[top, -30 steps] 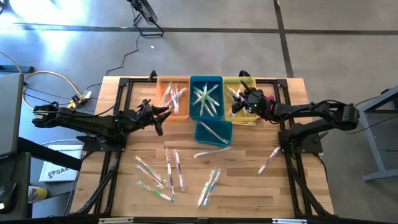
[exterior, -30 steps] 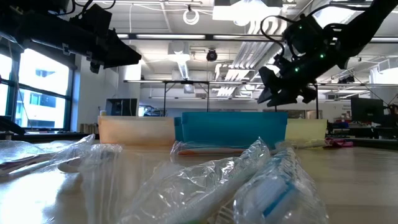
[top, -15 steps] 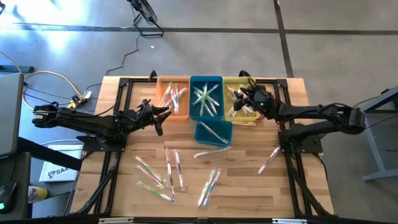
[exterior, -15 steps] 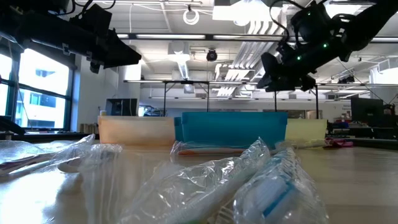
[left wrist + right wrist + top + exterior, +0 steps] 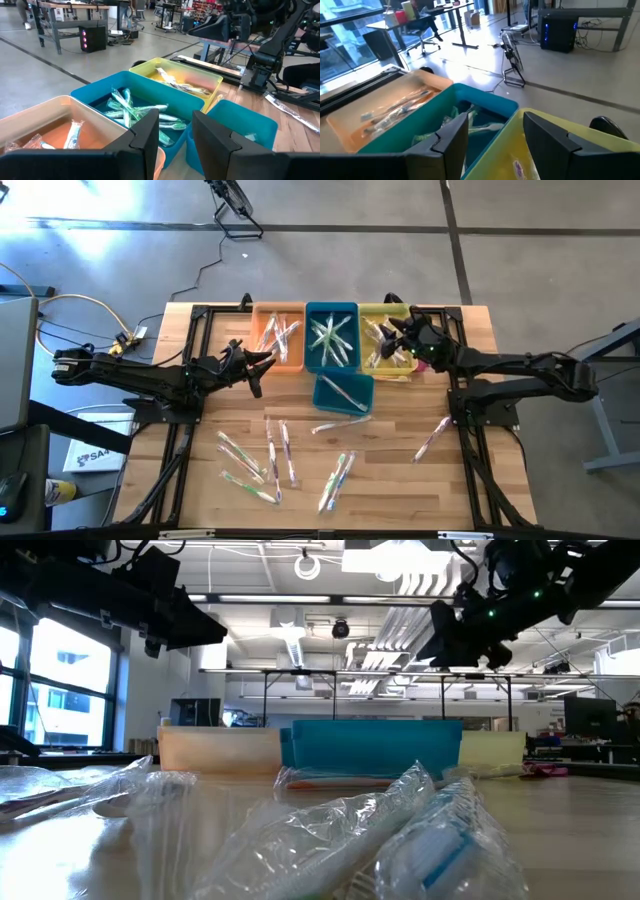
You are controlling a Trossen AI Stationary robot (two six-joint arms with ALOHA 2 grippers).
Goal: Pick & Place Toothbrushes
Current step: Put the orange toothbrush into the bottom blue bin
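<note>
Wrapped toothbrushes (image 5: 270, 452) lie scattered on the near half of the wooden table, one alone at the right (image 5: 432, 438). More lie inside the orange bin (image 5: 278, 337), the blue bin (image 5: 332, 337), the yellow bin (image 5: 385, 345) and a second blue bin (image 5: 344, 392). My right gripper (image 5: 395, 330) hovers open above the yellow bin with nothing between its fingers (image 5: 451, 140). My left gripper (image 5: 266, 360) stands open and level just near of the orange bin, also holding nothing (image 5: 175, 135).
The row of bins stands along the table's far edge, the second blue bin just in front of the first. Dark frame rails (image 5: 180, 430) run down both table sides. Crinkled wrappers (image 5: 400, 830) fill the low view's foreground.
My right gripper has risen from just over the yellow bin, drifted a little toward the table's far edge and tipped up nearer to level. Its fingers stay open. My left arm has kept still.
</note>
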